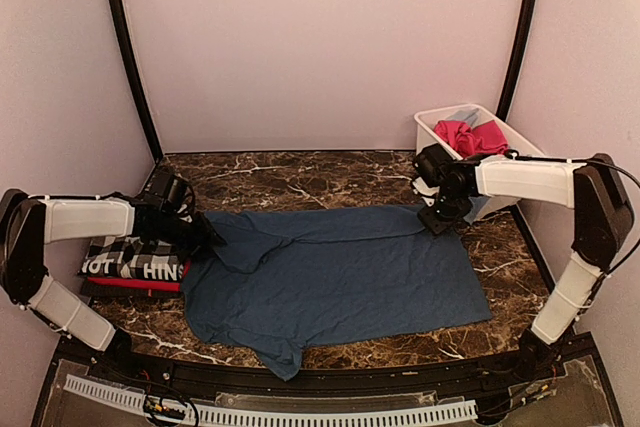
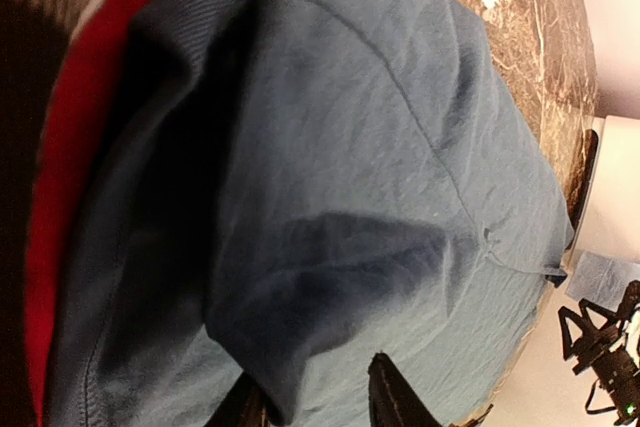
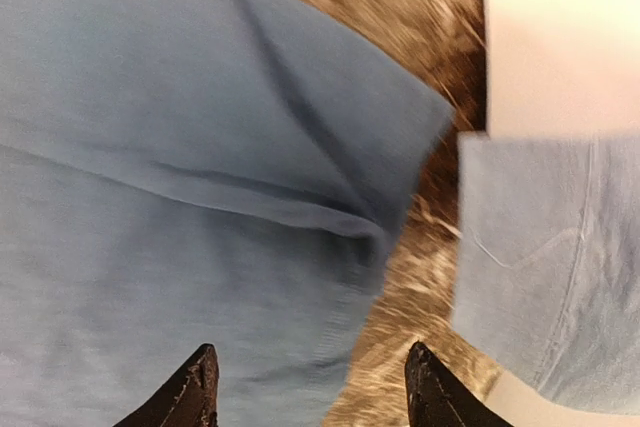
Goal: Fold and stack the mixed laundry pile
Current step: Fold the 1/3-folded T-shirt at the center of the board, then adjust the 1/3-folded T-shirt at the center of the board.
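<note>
Soft, matt, creased cloth is seen in the blue tee (image 1: 340, 267); the table (image 1: 300, 179) is finished as glossy veined stone; the tub (image 1: 428, 132) is smooth white plastic.

**Round the edges: tub, marble, frame**

Over in the far right corner, a white plastic tub (image 1: 428, 132): rectangular, upright, open at the top. Sits on the dark brown marble table (image 1: 300, 179), close to the right-hand wall. White veins all across that tabletop, a bit of shine under the light. Behind it, a plain pale back wall (image 1: 320, 47), with more pale panels closing in left and right. At the back corners, two black poles, left (image 1: 125, 47) and right (image 1: 520, 37), both slanting outward toward the top. Down at the near edge, a black curved rail (image 1: 350, 375). Just below that, a white slotted strip (image 1: 300, 414) stretching across most of the width.
</note>
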`<act>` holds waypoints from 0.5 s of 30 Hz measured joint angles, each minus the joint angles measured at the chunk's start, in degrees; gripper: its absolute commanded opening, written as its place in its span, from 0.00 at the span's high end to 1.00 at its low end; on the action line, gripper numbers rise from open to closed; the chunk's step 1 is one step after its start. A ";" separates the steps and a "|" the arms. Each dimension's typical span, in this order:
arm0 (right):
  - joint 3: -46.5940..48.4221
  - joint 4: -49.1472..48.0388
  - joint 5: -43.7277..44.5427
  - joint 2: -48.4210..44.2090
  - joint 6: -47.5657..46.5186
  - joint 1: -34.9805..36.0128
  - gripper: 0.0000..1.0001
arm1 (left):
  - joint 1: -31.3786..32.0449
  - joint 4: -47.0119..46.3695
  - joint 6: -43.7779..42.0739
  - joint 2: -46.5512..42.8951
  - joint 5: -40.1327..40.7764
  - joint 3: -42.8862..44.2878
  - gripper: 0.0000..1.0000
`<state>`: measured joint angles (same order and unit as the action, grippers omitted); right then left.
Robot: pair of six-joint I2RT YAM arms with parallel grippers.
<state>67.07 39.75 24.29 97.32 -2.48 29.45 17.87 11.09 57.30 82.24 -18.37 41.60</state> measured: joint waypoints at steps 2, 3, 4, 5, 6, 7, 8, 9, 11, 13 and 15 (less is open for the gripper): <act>1.16 -0.79 -2.91 -0.96 0.02 3.08 0.42 | 0.00 1.88 -1.18 -0.44 0.39 1.81 0.55; 1.81 -1.44 -4.37 -1.14 0.02 4.76 0.43 | 0.00 2.69 -1.95 -0.68 0.68 2.69 0.53; 2.51 -2.45 -6.08 -1.22 0.02 5.75 0.45 | 0.00 3.58 -2.97 -1.05 1.18 3.78 0.51; 2.99 -3.26 -7.61 -1.22 -0.11 8.17 0.47 | 0.00 4.39 -3.89 -1.53 1.79 4.81 0.48; 3.52 -4.39 -9.35 -1.22 -0.07 9.86 0.50 | -0.02 5.33 -4.83 -2.10 2.54 5.79 0.48; 3.96 -5.53 -11.08 -1.20 -0.15 11.43 0.52 | -0.02 5.90 -5.66 -2.58 3.10 6.49 0.47; 4.61 -6.88 -12.96 -1.14 -0.28 13.33 0.55 | -0.02 6.80 -6.49 -3.02 3.91 7.41 0.47; 5.40 -8.46 -14.75 -0.94 -0.39 15.21 0.57 | -0.02 7.50 -7.41 -3.32 4.63 8.33 0.46; 7.30 -12.15 -18.99 0.13 -0.48 18.47 0.62 | -0.02 8.63 -8.74 -3.41 5.84 9.77 0.46; 9.11 -15.69 -22.71 1.88 -0.63 20.96 0.68 | -0.09 9.57 -9.81 -3.37 6.45 10.62 0.46; 11.63 -18.97 -25.88 5.03 -0.79 23.63 0.72 | -0.20 10.36 -10.73 -3.04 6.78 11.30 0.46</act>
<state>78.70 20.78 -1.58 102.35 -3.27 53.08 17.67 21.45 46.57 79.20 -11.60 52.90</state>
